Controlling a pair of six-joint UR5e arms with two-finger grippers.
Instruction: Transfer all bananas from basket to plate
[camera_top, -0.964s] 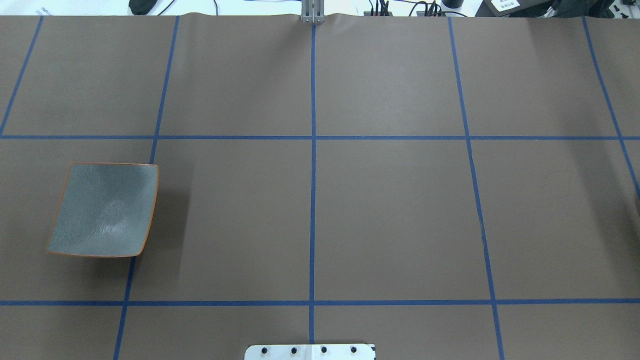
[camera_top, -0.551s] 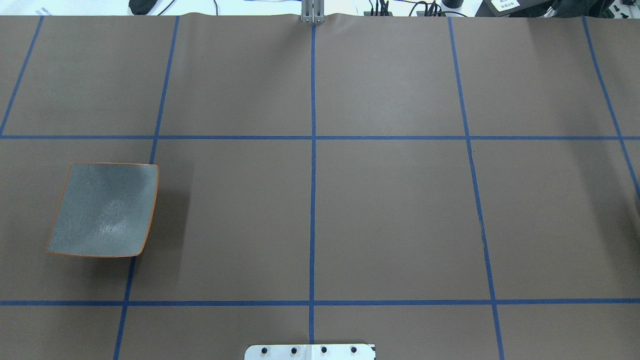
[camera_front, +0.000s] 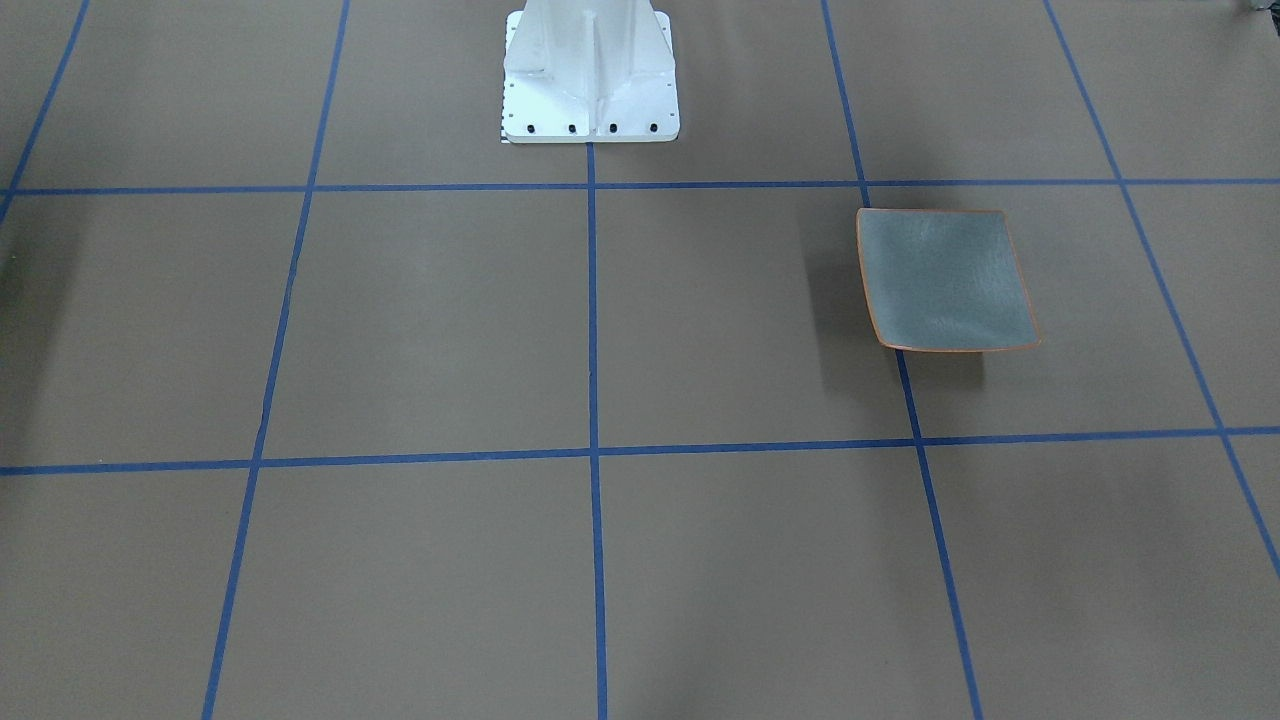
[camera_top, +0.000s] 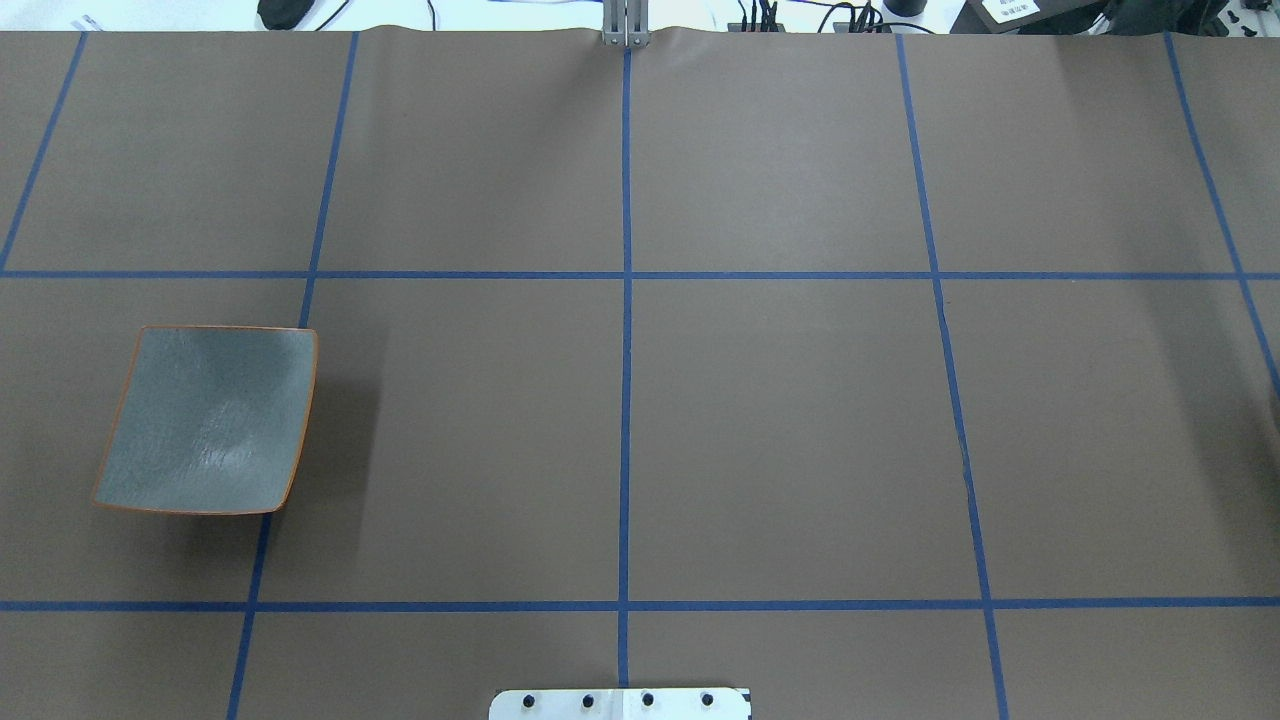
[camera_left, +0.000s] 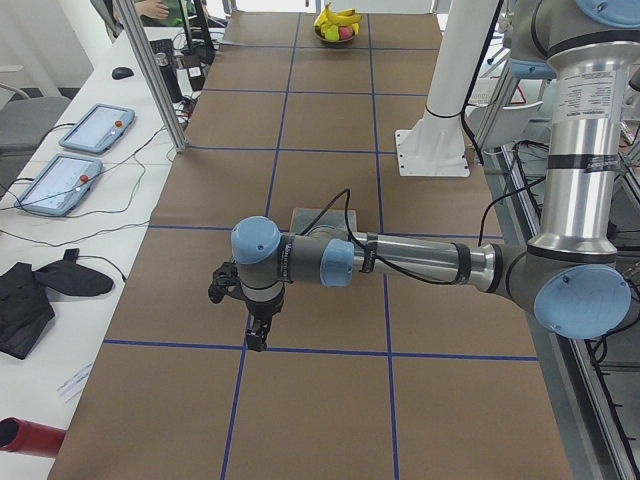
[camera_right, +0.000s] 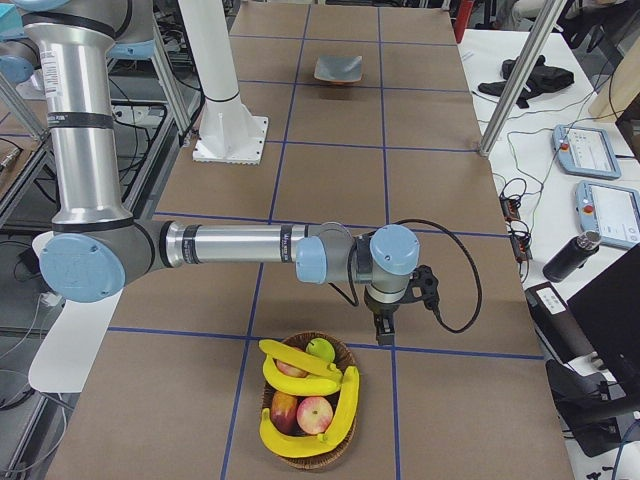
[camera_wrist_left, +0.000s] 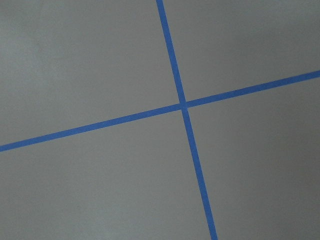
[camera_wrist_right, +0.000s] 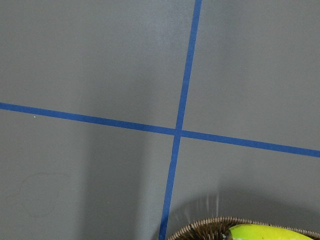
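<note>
Plate (camera_top: 205, 420) lies flat on the brown table (camera_top: 780, 420) on the robot's left side, its inner edge resting over a line of the blue tape (camera_top: 625, 400) grid. At the opposite end of the table, the bananas (camera_right: 300, 384) all lie in the wicker basket (camera_right: 318, 464), piled over red apples (camera_right: 315, 412) and one green fruit (camera_right: 320, 348). Plate and basket are well apart.

The left gripper (camera_left: 258, 338) hangs pointing down over a tape crossing, beside the plate on the operators' side. It appears only in the side view, so I cannot tell whether its jaws are wide or narrow. The left wrist view shows bare table and the tape crossing only.

The right gripper (camera_right: 385, 330) points down over the table near the basket and touches nothing. It too appears only from the side, so its jaw state cannot be told. The right wrist view shows a tape crossing, the basket rim at the bottom edge, and a yellow-green surface inside that is possibly a banana.

The white robot base (camera_front: 590, 70) stands at the table's near edge.
</note>
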